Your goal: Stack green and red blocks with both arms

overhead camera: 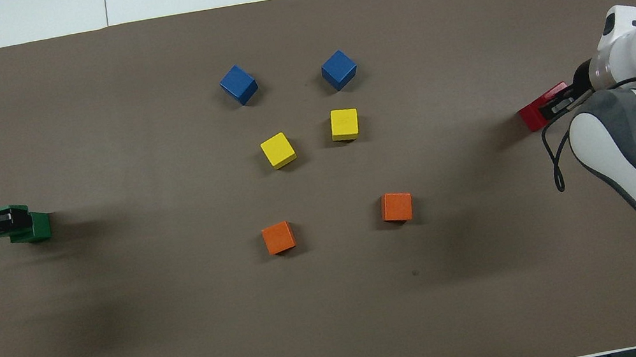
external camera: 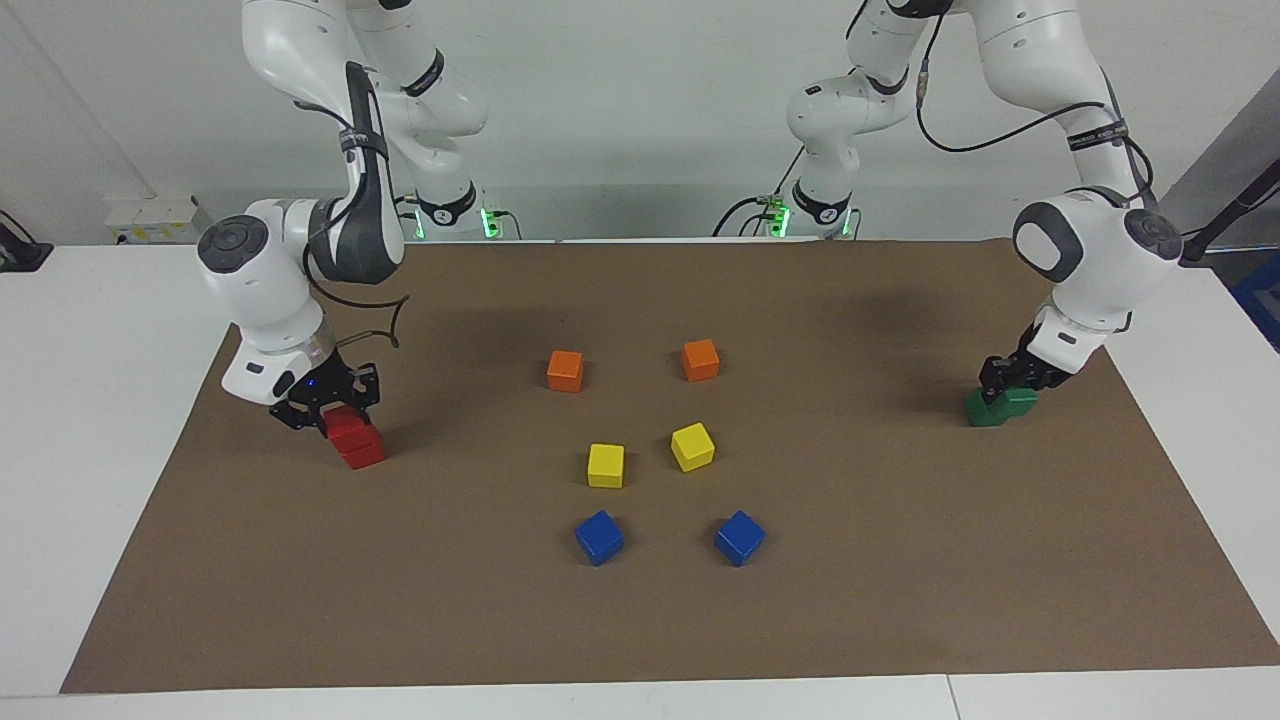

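right gripper (external camera: 325,408): came in at the right arm's end of the tabletop (external camera: 640,620), low over the red pair, its jaws clenched on the upper red block (external camera: 349,424).
red pair: the upper red block sat on the lower red block (external camera: 364,452), roughly square to it, so this stack looked built apart from the letting go.
left gripper (external camera: 1012,380): low at the left arm's end of the tabletop, its jaws grasping the upper green block (external camera: 1019,400).
green pair: the upper green block sat offset from the lower green block (external camera: 985,410), covering only part of it; in the overhead view the lower one stuck out past the jaws toward the table's middle.
deciding relation: each held block lay straight between its own jaws, with its partner at least partly beneath; the cubes have no long axis, so only the overlap mattered.
nearer arm: right arm for red, left arm for green; the two pairs stood well apart at the two ends.
judgement: the green overlap seemed the weaker, and a release there might tip the upper cube.
others: orange cubes (external camera: 565,370), yellow cubes (external camera: 606,465) and blue cubes (external camera: 599,537) lay loose in the middle, well apart from both grippers.
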Robot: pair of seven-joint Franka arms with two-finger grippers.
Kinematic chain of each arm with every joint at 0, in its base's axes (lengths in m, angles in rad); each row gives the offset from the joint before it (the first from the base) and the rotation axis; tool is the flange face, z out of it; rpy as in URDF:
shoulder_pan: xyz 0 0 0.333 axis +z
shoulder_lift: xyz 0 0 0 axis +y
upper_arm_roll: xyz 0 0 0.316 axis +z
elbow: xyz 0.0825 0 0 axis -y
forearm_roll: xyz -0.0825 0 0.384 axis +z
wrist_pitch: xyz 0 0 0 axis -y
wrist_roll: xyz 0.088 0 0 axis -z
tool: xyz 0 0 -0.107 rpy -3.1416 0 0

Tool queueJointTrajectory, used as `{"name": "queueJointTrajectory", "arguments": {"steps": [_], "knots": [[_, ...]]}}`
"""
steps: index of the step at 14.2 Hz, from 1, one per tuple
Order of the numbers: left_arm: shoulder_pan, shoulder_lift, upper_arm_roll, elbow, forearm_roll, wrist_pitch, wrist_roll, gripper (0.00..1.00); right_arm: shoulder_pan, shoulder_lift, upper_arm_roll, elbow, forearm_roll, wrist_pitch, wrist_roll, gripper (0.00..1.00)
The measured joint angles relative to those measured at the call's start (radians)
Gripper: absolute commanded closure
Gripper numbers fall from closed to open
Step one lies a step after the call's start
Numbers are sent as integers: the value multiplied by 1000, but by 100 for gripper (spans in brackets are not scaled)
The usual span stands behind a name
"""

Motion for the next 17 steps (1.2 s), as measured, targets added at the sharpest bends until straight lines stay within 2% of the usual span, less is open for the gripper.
{"name": "queueJointTrajectory", "arguments": {"steps": [8, 12, 17], "knots": [[0, -1, -1, 19, 0, -8, 3, 0, 0, -11, 0, -21, 0, 0, -14, 100], [0, -17, -1, 152, 0, -126, 10, 0, 0, -14, 0, -28, 0, 0, -14, 100], [-3, -78, -9, 286, 0, -271, 10, 0, 0, -14, 0, -33, 0, 1, -14, 100]]}}
